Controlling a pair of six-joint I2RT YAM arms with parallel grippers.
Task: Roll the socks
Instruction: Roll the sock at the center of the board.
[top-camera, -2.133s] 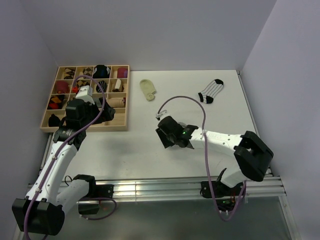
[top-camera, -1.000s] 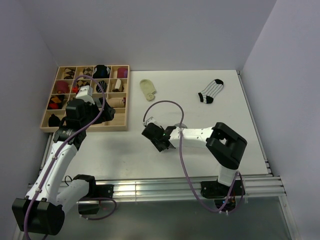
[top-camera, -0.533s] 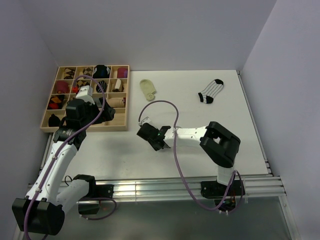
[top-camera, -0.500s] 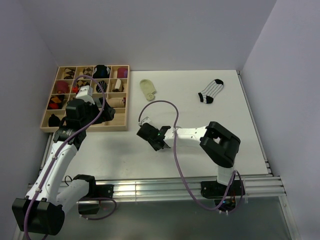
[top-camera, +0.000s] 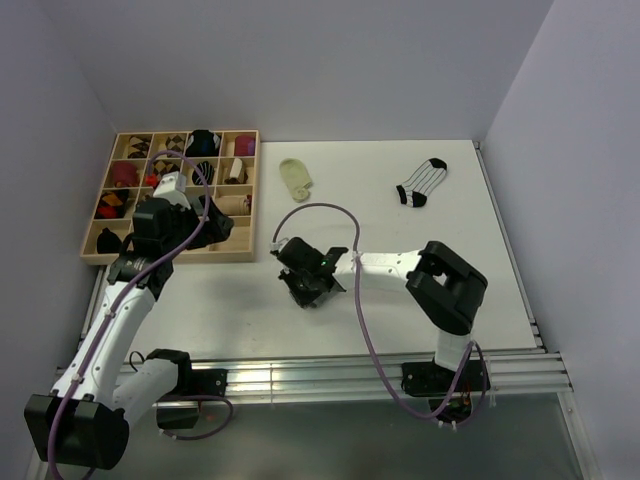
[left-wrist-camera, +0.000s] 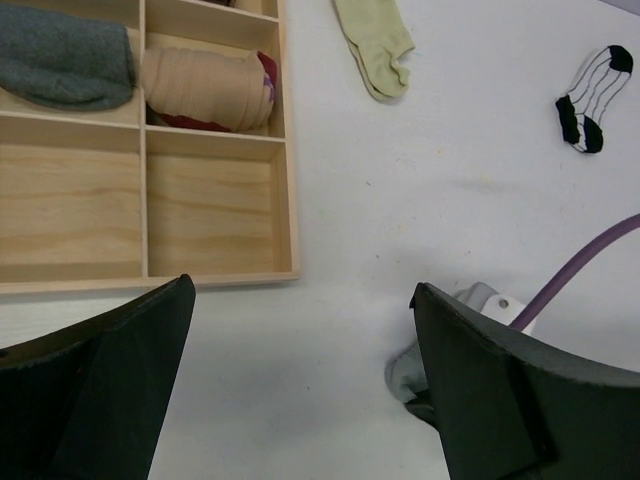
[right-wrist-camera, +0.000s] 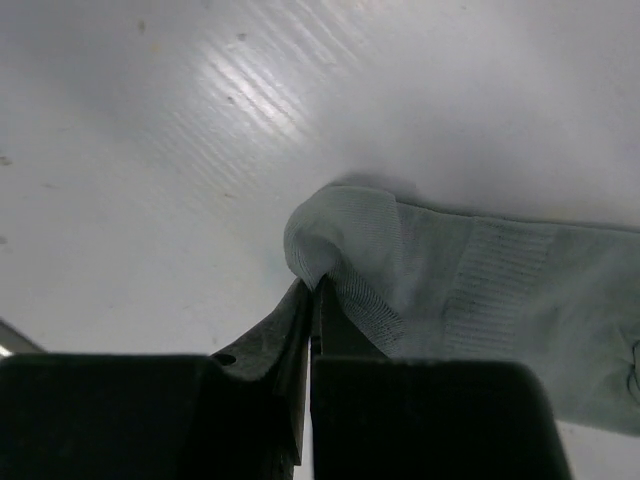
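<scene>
A pale grey sock (right-wrist-camera: 470, 300) lies on the white table, and my right gripper (right-wrist-camera: 312, 290) is shut on a fold of its edge. In the top view the right gripper (top-camera: 303, 283) sits low at the table's middle left and covers that sock. A corner of the grey sock (left-wrist-camera: 405, 372) shows in the left wrist view. A pale yellow sock (top-camera: 295, 178) and a black-and-white striped sock (top-camera: 422, 182) lie flat at the back. My left gripper (top-camera: 200, 222) hovers open by the tray's near right corner, holding nothing.
A wooden compartment tray (top-camera: 170, 257) at the left holds several rolled socks; its near right cells (left-wrist-camera: 210, 215) are bare. The right arm's purple cable (top-camera: 320, 208) loops over the table. Walls close in the back and both sides.
My right gripper has slid left across the table, shut on the grey sock's edge and turned a little. The left arm has stayed put.
</scene>
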